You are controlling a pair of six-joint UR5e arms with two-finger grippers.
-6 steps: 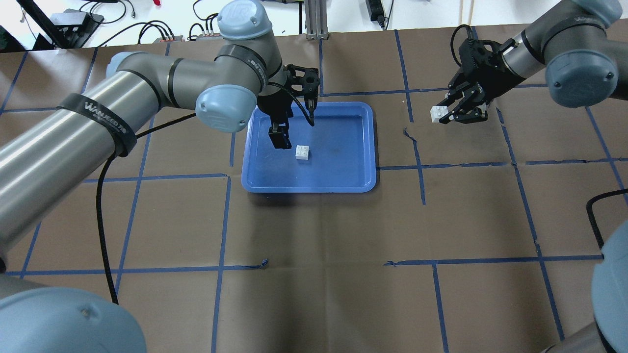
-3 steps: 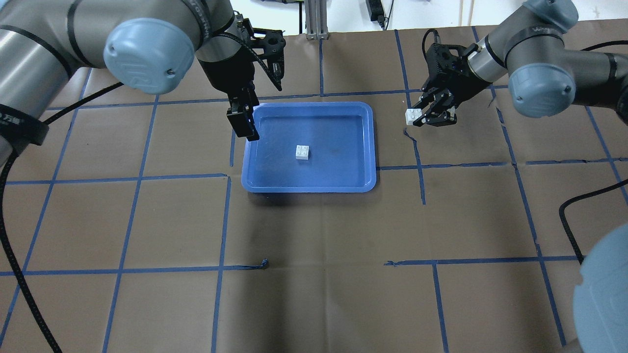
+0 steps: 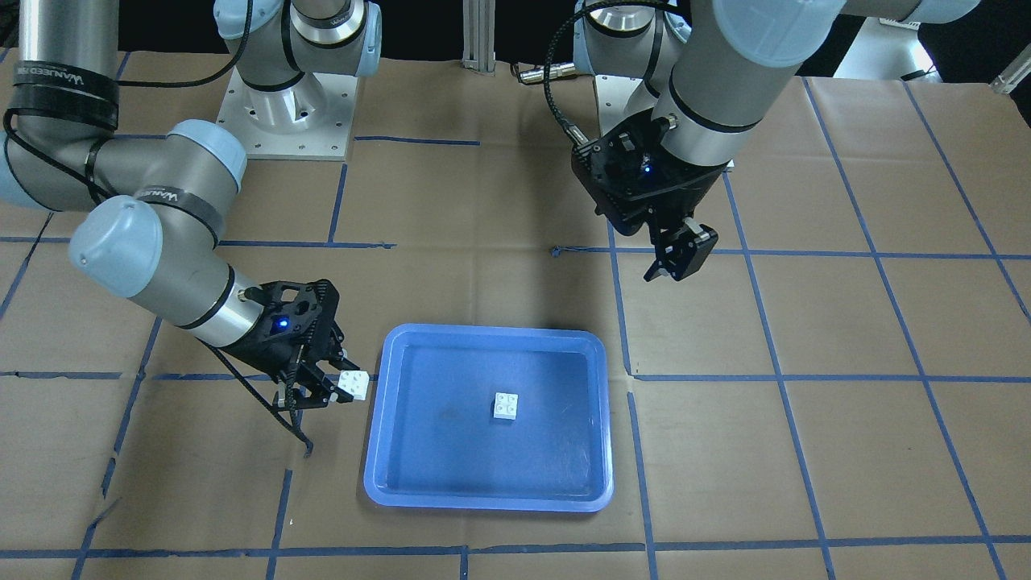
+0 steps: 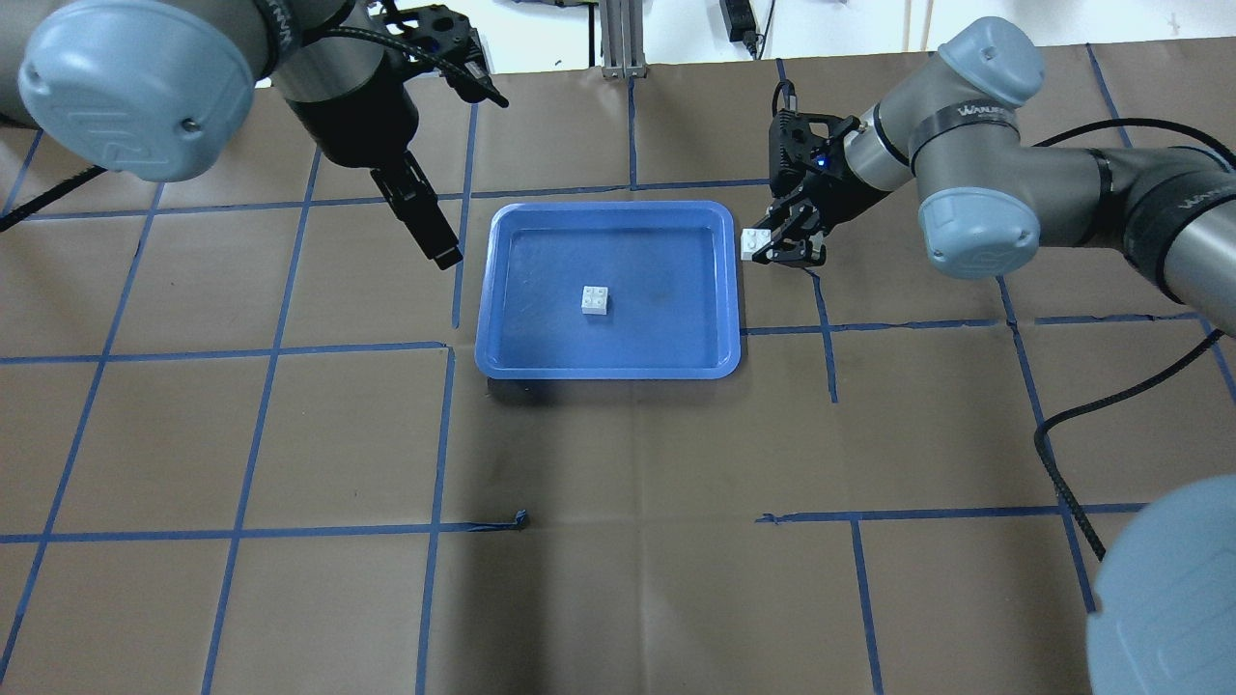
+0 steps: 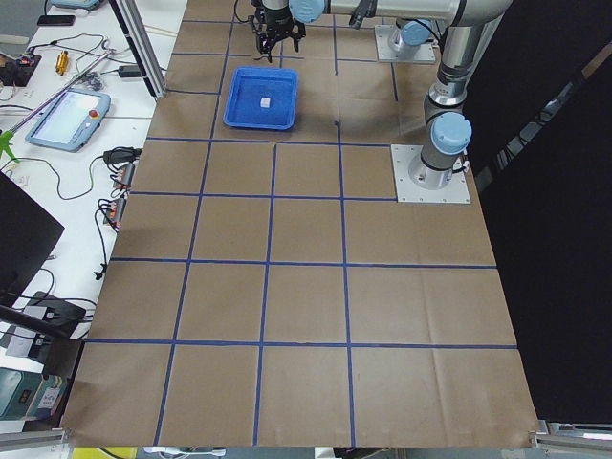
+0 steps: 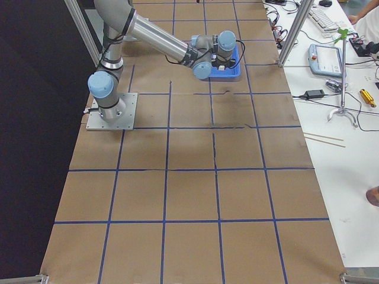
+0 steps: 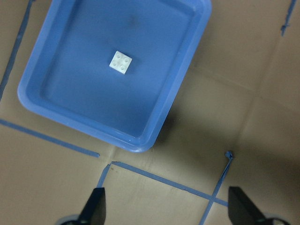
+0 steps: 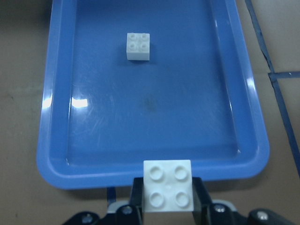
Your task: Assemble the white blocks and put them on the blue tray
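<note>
The overhead camera sits high behind the robot, facing forward and down; the blue tray (image 4: 676, 328) lies just above centre. The front-facing camera looks back from across the table (image 3: 805, 483), steeply down, with the tray toward 6 o'clock and the robot bases (image 3: 282, 121) at 12. Both side cameras stand far off at the table's ends, the tray small near 12 o'clock. The left wrist camera looks down from well above, tray at 11 o'clock. The right wrist camera is close, the held white block (image 8: 168, 185) at 6 o'clock and the loose white block (image 8: 138, 46) at 12. All six share the tray.
</note>
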